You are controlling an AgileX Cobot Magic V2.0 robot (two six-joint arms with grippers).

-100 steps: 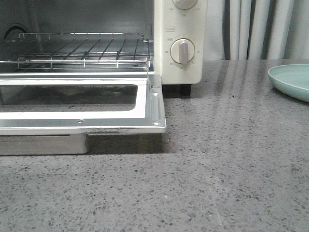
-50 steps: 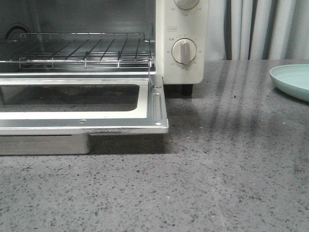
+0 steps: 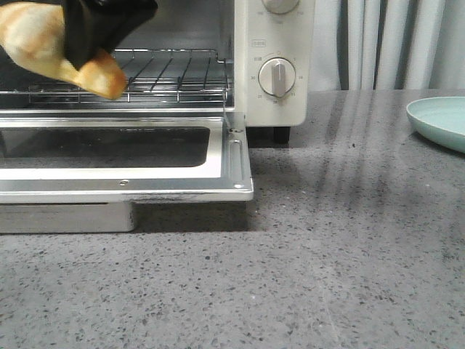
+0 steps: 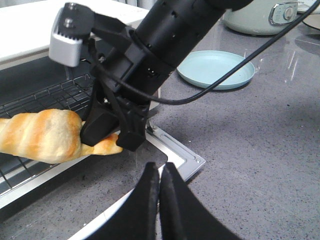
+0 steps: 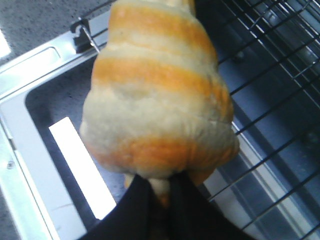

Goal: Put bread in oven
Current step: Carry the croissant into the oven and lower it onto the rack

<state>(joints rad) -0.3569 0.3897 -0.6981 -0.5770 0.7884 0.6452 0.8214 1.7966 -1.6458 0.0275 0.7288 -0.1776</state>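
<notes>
Two black grippers in play. Low in the left wrist frame, left gripper [image 4: 159, 186], jaws pressed together, holding nothing. Beyond it, upper left of the front frame, right gripper [image 3: 91, 43] clamped on a golden-brown, cream-striped croissant roll [image 3: 33, 40], held in the air above the lowered glass-windowed door [image 3: 127, 156]. Farther back, metal wire rack [image 3: 167, 76] inside the cream-white toaster oven [image 3: 276, 73]. Far right, pale green plate [image 3: 439, 120] on grey speckled counter [image 3: 349, 262].
</notes>
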